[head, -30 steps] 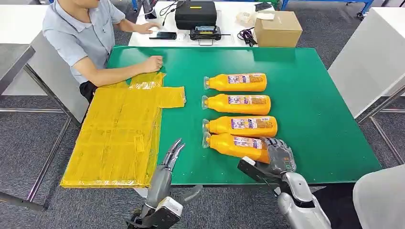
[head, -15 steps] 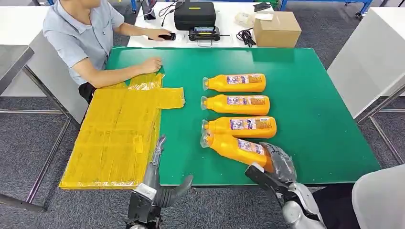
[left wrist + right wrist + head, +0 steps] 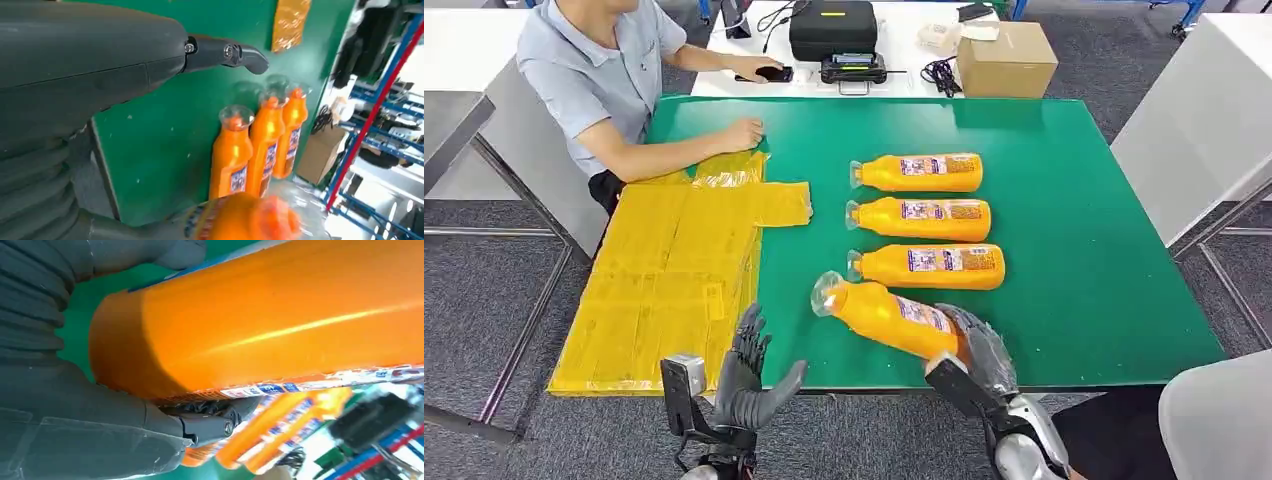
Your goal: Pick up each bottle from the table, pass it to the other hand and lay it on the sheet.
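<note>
Right robot hand [image 3: 979, 352] grips bottle [image 3: 886, 317] by its base, lifted off desk [image 3: 1084, 250]. Cap end points left, past your left robot hand [image 3: 746, 372] (fingers spread, holding nothing), bottle's long axis slanting toward the desk's far side, so pass leftward.

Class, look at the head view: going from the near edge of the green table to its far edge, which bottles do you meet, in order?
Held bottle in the right robot hand → second bottle → third bottle → farthest bottle.
</note>
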`<action>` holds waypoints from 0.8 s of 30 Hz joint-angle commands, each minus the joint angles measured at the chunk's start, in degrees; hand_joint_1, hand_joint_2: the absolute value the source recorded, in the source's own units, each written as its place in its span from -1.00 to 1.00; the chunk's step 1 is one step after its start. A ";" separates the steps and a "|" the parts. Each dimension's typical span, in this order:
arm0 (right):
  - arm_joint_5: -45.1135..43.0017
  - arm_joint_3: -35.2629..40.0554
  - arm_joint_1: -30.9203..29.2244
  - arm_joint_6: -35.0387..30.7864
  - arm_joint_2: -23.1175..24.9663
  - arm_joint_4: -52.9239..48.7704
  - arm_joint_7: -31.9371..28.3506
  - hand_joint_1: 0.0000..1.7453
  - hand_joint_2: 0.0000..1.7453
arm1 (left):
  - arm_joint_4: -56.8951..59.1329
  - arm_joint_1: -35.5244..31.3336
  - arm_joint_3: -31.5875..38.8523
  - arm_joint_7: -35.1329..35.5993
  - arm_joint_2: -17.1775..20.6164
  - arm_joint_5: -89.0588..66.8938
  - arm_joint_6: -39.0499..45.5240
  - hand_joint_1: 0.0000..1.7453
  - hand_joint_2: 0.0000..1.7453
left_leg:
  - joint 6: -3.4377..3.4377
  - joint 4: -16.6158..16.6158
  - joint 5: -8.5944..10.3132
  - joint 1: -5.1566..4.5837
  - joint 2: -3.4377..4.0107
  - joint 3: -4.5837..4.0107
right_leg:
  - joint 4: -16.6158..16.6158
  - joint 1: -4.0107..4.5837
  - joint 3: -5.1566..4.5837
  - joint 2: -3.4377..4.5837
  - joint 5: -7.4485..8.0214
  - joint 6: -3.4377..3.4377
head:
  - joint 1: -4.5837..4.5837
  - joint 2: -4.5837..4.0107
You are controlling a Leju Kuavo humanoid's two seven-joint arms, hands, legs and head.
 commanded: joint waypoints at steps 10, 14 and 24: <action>-4.13 8.99 -10.39 0.20 5.42 11.11 -2.55 1.00 1.00 | 4.66 -4.95 -5.81 -1.73 1.61 -4.51 -7.08 -1.00 1.00 | -0.08 -0.03 -0.03 0.04 0.14 -0.01 | -0.04 0.05 -0.04 0.14 0.02 -0.09 | 0.00 0.00; -2.74 11.88 -12.47 0.83 6.20 15.05 -1.96 1.00 1.00 | 5.57 -5.73 -4.90 -1.27 0.77 -5.15 -8.06 -1.00 1.00 | -0.13 -0.04 -0.06 0.09 0.18 0.08 | -0.08 0.10 0.06 0.16 0.01 -0.16 | 0.00 0.00; 0.84 17.38 -14.66 -0.91 8.35 17.47 -2.55 1.00 1.00 | 9.28 -8.05 -1.41 -0.39 -1.60 -2.40 -7.55 -1.00 1.00 | -0.13 -0.02 -0.05 0.09 0.12 0.02 | -0.03 0.10 0.00 0.10 -0.01 -0.15 | 0.02 0.00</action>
